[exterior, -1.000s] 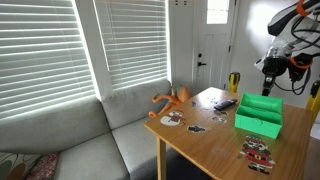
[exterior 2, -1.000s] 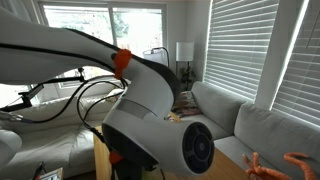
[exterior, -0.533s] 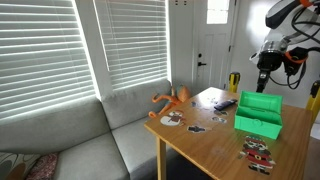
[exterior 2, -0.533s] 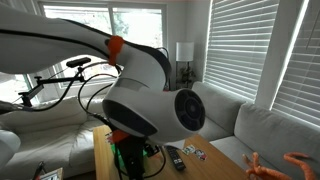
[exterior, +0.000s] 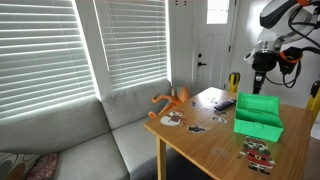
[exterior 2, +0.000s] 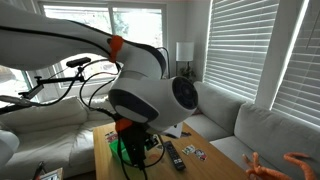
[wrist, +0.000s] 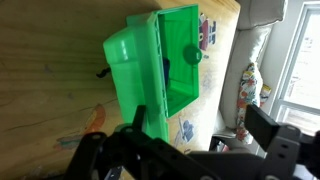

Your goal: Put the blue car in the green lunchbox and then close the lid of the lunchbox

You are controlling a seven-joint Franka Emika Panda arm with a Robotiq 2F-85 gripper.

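The green lunchbox [exterior: 259,121] stands on the wooden table [exterior: 205,148] with its lid [exterior: 262,102] open and upright. In the wrist view the lunchbox [wrist: 183,70] lies below me, its lid [wrist: 130,80] to the left. A small dark shape [wrist: 166,68] sits inside by the hinge wall; I cannot tell whether it is the blue car. My gripper [exterior: 262,72] hangs above the box, open and empty. In the wrist view the gripper [wrist: 205,135] has its jaws wide apart. In an exterior view the arm hides almost all of the lunchbox [exterior 2: 120,150].
An orange octopus toy [exterior: 172,100] lies on the sofa beside the table, and a longer flat dark blue item [exterior: 225,103] lies at the table's far side. Picture cards [exterior: 258,150] lie near the box. A grey sofa [exterior: 100,140] adjoins the table. A remote-like item [exterior 2: 174,156] lies on the table.
The gripper has risen a little and drifted left above the lunchbox. The arm has swung in the exterior view. The lunchbox has not moved.
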